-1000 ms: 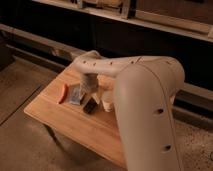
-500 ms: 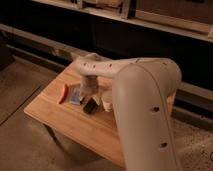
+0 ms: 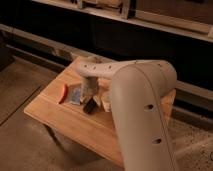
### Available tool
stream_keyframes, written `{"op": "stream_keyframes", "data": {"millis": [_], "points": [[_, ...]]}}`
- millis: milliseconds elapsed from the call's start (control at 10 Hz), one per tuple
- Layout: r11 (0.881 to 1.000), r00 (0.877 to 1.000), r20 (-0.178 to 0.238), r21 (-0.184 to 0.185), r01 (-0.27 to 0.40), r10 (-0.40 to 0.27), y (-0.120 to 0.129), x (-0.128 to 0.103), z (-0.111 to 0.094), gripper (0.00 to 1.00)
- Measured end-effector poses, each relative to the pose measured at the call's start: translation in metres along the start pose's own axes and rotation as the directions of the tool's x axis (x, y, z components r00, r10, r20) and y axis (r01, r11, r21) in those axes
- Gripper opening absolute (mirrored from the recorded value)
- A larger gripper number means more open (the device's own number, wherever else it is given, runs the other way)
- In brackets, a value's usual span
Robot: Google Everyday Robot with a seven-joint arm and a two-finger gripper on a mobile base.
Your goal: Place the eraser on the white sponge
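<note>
The eraser [image 3: 90,106], a small black block, lies on the wooden table [image 3: 60,120] near its middle. The white sponge [image 3: 76,95], a flat pale pad, rests just left of it. My gripper [image 3: 89,93] hangs from the white arm directly over the eraser and beside the sponge's right edge. It looks open with nothing held. The arm's thick forearm covers the table's right half.
An orange-red curved piece [image 3: 62,93] lies left of the sponge. A white paper cup [image 3: 106,100] stands right of the eraser, partly behind the arm. Dark shelving [image 3: 150,25] runs along the back; bare floor lies left of the table.
The arm has moved down slightly. The gripper stays over the eraser, and the objects on the table have not moved.
</note>
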Motion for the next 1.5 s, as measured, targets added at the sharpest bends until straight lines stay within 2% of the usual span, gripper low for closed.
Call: {"op": "stream_keyframes", "data": {"millis": [100, 200, 500, 800, 1000, 1500], "points": [[1.0, 1.0, -0.004, 0.003, 0.004, -0.004, 0.0, -0.001, 0.003, 0.64], [1.0, 1.0, -0.006, -0.004, 0.009, -0.009, 0.001, -0.002, 0.004, 0.56], [0.999, 1.0, 0.003, -0.04, 0.031, -0.03, 0.007, -0.003, 0.0, 0.27], [0.998, 0.999, 0.012, -0.059, 0.037, -0.036, 0.005, -0.003, -0.003, 0.01], [0.997, 0.999, 0.029, -0.063, 0.042, -0.04, 0.005, -0.004, -0.011, 0.0], [0.993, 0.983, 0.142, 0.05, 0.111, -0.117, 0.015, -0.003, -0.063, 0.0]]}}
